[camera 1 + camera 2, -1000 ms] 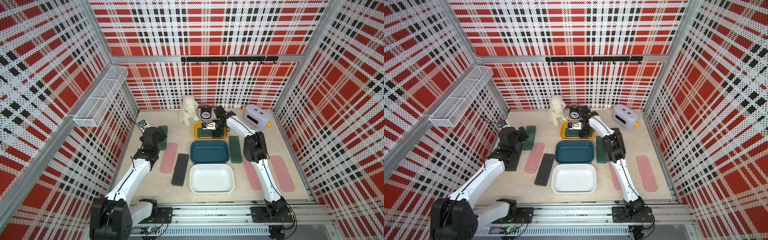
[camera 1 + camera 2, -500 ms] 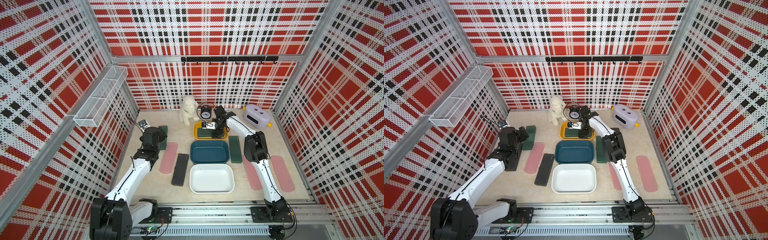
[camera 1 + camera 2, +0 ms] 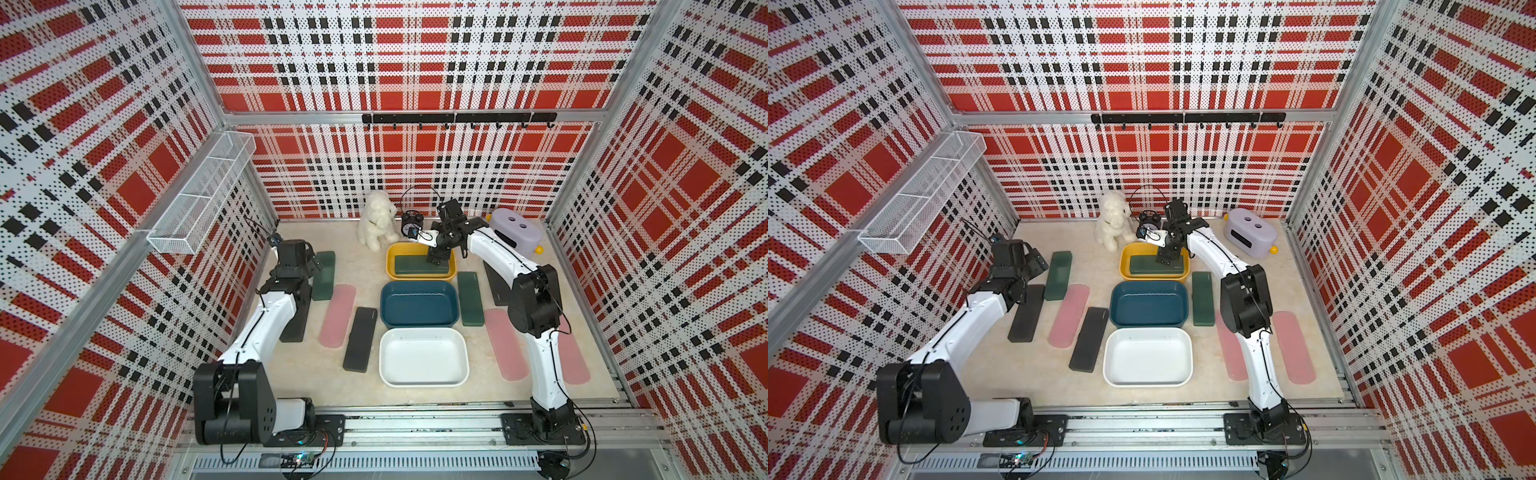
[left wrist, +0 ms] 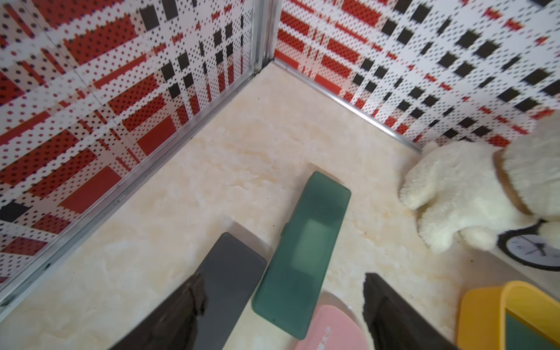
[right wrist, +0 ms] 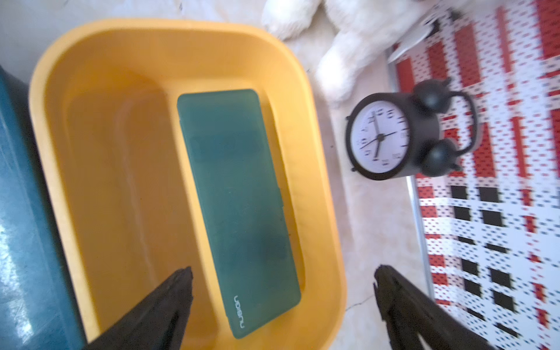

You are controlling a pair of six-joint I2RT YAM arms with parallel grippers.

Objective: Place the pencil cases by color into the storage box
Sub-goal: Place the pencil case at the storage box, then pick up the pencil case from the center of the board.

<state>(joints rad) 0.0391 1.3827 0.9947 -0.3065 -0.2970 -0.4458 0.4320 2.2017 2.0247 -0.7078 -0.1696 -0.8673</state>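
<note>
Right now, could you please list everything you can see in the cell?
tubs: three, yellow, blue, white; middle row, back to front.
green cases: three, dark green; one in yellow tub, one far left, one right of blue tub.
black cases: three, black; one left of white tub, one far left, one right, partly hidden.
pink cases: three, pale pink; one left, two right.
plush dog: one, white; back.
alarm clock: one, black; beside the dog.
box: one, lilac; back right.
wire basket: one, white; left wall.
hook rail: one, black; back wall.
left arm: one, white-black; jaws open above far-left cases.
right arm: one, white-black; jaws open over yellow tub.
</note>
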